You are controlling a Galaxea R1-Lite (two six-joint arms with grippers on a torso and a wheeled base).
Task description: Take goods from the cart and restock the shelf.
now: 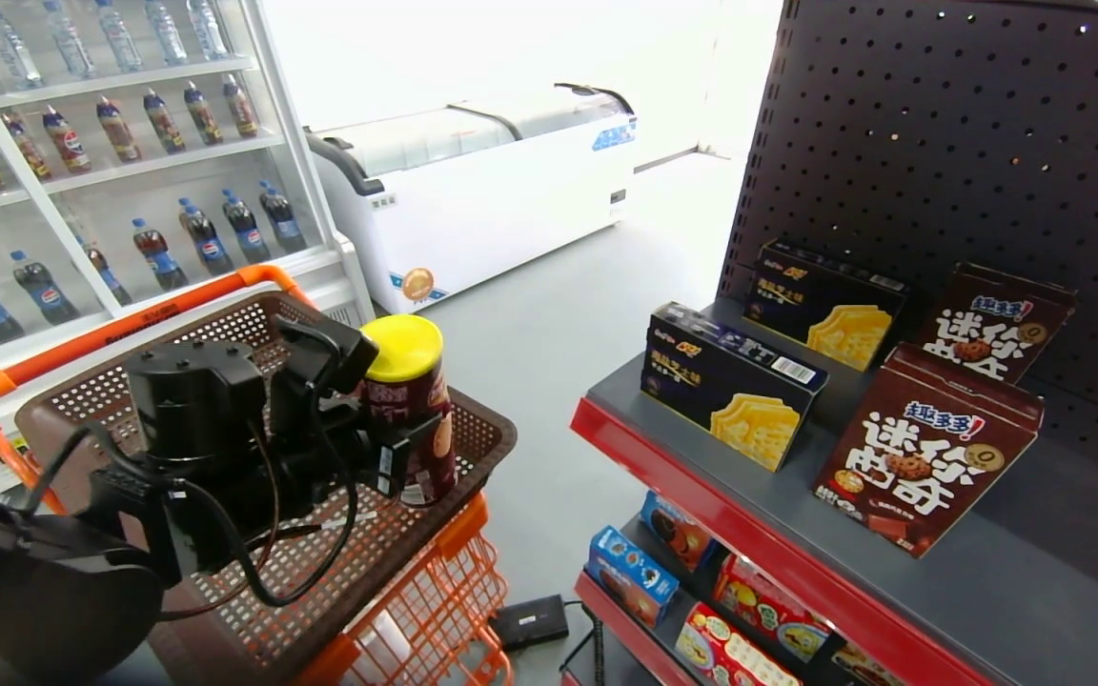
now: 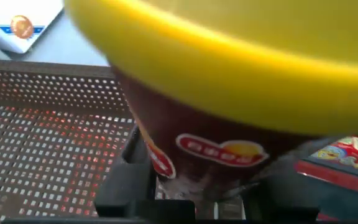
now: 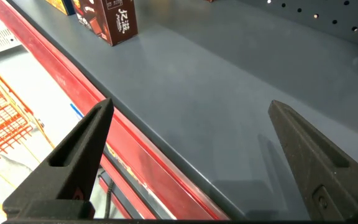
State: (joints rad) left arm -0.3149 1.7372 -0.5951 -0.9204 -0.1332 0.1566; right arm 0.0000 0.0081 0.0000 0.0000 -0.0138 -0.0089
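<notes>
A dark red chip can (image 1: 413, 410) with a yellow lid stands upright over the brown basket (image 1: 473, 443) on the orange cart (image 1: 435, 610). My left gripper (image 1: 387, 433) is shut on the can's body; in the left wrist view the can (image 2: 210, 155) sits between the black fingers (image 2: 126, 177), its lid close to the camera. My right gripper (image 3: 191, 162) is open, with nothing between its fingers, and hovers over the bare grey shelf board (image 3: 216, 106) just inside the red front edge (image 3: 135, 155). On the shelf (image 1: 987, 572) stand dark blue cracker boxes (image 1: 730, 381) and brown cookie boxes (image 1: 925, 448).
A drinks cooler (image 1: 111, 162) with bottles stands behind the cart, and a white chest freezer (image 1: 482, 191) farther back. Lower shelf tiers hold snack packs (image 1: 635, 572). A black device (image 1: 530, 619) lies on the floor between cart and shelf. A brown box (image 3: 110, 22) stands on the shelf board.
</notes>
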